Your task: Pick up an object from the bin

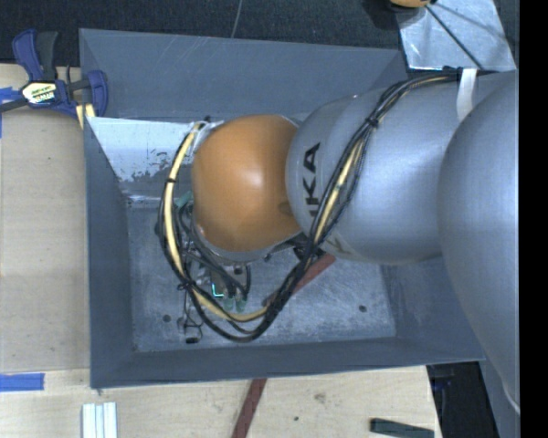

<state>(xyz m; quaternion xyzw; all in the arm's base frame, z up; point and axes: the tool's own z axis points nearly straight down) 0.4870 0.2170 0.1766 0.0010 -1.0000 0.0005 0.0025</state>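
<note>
Arm [393, 181] from the right leaned deep into the bin [256, 71], orange wrist cover [242, 185] above the pincer [212, 292] at the floor's left, so you couldn't tell its grip; a reddish scrap [318, 265] lay beneath the arm.

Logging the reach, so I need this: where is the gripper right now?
The gripper is down in the bin, in its left half in the camera view, just below the orange wrist cover, towards the lower-left corner.
</note>
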